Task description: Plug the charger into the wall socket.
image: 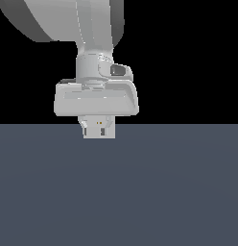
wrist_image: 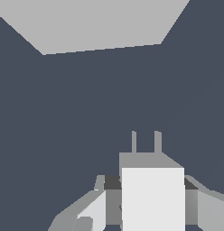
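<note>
A plain dark slate-blue floor [image: 164, 192] carries the scene.

The arm [image: 94, 29] is smooth pale grey-white with rounded, tube-like links and a darker grey shaded band along one side. Below a cylindrical wrist collar with a small dark recessed window sits a wide, flat, box-shaped hand housing [image: 96, 98] with rounded corners.

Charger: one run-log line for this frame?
stage: carry | hand: shut on charger | fingers: either side of block | prongs: bare, in nothing | plug-in: not yet done
</note>
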Action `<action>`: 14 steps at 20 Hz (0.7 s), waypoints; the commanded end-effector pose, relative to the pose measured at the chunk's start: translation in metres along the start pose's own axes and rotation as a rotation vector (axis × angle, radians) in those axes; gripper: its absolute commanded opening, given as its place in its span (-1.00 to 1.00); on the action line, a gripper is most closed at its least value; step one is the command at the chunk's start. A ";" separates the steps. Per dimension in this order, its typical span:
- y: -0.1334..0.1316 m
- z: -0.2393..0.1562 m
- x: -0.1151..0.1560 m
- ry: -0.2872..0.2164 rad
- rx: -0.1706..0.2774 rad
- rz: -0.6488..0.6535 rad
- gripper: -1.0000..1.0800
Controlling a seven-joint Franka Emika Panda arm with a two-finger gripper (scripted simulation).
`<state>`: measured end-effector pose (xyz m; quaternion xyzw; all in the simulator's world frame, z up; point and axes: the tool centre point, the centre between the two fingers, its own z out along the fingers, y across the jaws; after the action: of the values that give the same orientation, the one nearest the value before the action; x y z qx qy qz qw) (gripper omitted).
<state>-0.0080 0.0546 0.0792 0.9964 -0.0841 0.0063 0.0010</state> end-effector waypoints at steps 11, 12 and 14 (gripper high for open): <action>-0.021 -0.020 0.033 -0.001 0.002 -0.091 -1.00; -0.022 -0.021 0.033 -0.001 0.002 -0.093 -1.00; -0.022 -0.020 0.033 -0.001 0.002 -0.093 -1.00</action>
<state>0.0276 0.0705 0.0999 0.9993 -0.0383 0.0058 0.0002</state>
